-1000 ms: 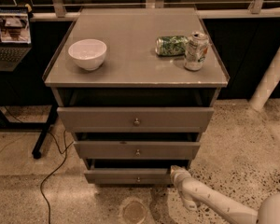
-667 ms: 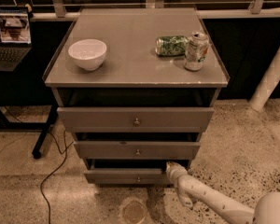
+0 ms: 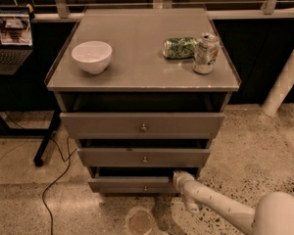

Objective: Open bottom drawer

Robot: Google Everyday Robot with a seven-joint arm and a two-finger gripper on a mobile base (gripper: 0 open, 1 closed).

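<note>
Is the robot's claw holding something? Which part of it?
I can't tell. The claw sits at the right end of the bottom drawer front, away from its knob.

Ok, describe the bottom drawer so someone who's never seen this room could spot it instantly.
Find the grey cabinet with a white bowl and a can on top; it has three stacked drawers. The bottom drawer is the lowest front, and the robot's gripper is at its right end. It is narrower and slimmer than the middle drawer and top drawer above.
</note>
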